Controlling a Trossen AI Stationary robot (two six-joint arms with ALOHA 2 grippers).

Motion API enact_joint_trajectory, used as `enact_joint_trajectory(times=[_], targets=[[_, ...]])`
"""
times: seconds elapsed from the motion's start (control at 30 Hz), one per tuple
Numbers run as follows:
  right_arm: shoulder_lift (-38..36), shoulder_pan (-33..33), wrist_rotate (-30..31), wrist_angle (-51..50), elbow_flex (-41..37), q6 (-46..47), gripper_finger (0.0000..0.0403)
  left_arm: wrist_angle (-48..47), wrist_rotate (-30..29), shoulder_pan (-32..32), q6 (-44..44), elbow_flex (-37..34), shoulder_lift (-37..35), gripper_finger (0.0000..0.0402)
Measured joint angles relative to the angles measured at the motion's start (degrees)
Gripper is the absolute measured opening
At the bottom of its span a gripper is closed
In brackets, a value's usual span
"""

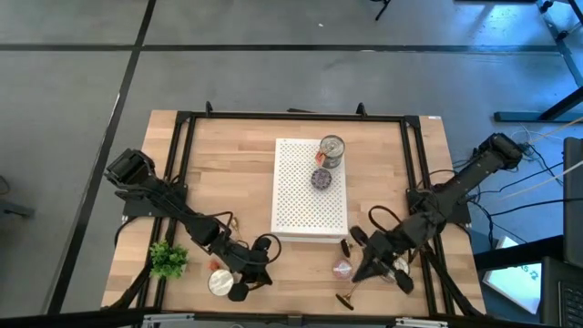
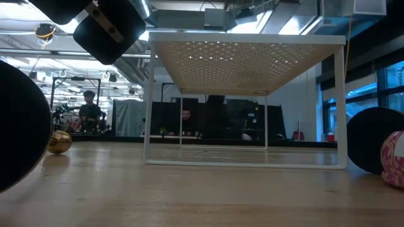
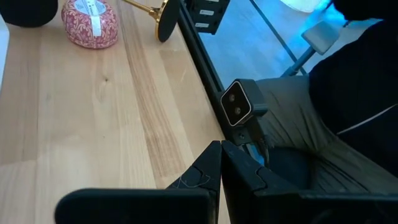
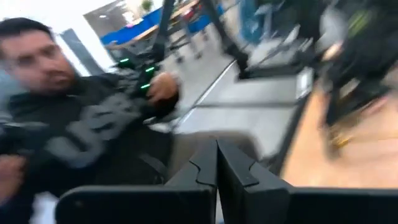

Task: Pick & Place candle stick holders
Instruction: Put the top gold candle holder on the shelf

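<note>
One gold candle stick holder [image 1: 344, 300] lies on its side on the table near the front edge, right of centre. It also shows in the left wrist view [image 3: 149, 9], with its dark round base facing the camera. My right gripper [image 1: 361, 271] hovers just behind it, shut and empty [image 4: 216, 163]. My left gripper [image 1: 244, 289] is low near the front edge, left of centre, shut and empty [image 3: 221, 167]. A round gold thing [image 2: 60, 142] shows at the left in the low view; what it is I cannot tell.
A white perforated stand [image 1: 296, 196] in the table's middle carries a silver tin [image 1: 332, 150] and a purple disc [image 1: 322, 179]. A pink patterned disc [image 1: 342, 269] lies by my right gripper. A silver tin [image 1: 219, 283] and a green plant [image 1: 168, 260] stand front left. A person sits beyond the front edge [image 4: 74, 124].
</note>
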Motion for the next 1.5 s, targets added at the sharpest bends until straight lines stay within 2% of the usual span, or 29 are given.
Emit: enact_joint_trajectory(times=[0.1,0.27,0.37,0.73,0.97,1.13,1.33,1.5], targets=[[-0.02,1.83,-0.01,-4.36,-0.01,9.39,0.0000,0.00,0.00,0.00,0.04,0.00,0.00,0.0006],[-0.02,6.22,9.52,-14.50,-0.04,21.67,0.0000,0.00,0.00,0.00,-0.31,0.00,0.00,0.0006],[0.00,8.32,13.29,-18.84,-0.07,28.91,0.0000,0.00,0.00,0.00,-0.33,0.00,0.00,0.0006],[0.00,12.97,14.72,-36.89,-0.07,53.55,0.0000,0.00,-0.02,0.00,-0.07,0.00,0.00,0.0006],[0.00,12.67,17.17,-47.97,-0.09,63.58,0.0000,0.00,-0.26,0.00,-0.09,0.00,0.00,0.0006],[0.00,10.58,19.31,-51.19,-0.09,63.31,0.0000,0.00,-0.26,0.00,-0.03,0.00,0.00,0.0006],[0.00,7.17,17.58,-52.11,-0.11,47.60,0.0000,0.00,-0.26,0.00,0.06,0.00,0.00,0.0006],[0.00,6.49,14.82,-53.77,-0.11,40.01,0.0000,-0.01,-0.26,0.00,0.06,0.00,0.00,0.0006]])
